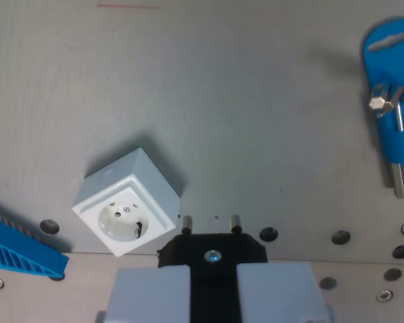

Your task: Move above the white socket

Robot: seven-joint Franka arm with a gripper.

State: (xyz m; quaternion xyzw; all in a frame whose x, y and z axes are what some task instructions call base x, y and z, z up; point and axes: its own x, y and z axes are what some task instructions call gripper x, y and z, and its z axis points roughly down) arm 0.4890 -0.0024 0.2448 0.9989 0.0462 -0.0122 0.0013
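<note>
The white socket is a small square box on the grey plate, left of centre in the wrist view, turned at an angle with its round face and two holes showing. My gripper sits at the bottom edge, shut on a black plug. The plug's two metal pins point up the picture. The socket lies to the wrist view's left of the plug, its corner close to the left pin. The pale grey fingers flank the plug on both sides.
A blue holder with metal hex keys stands at the wrist view's upper right edge. A blue ribbed part lies at the lower left. Several screw holes run along the plate's seam near the bottom.
</note>
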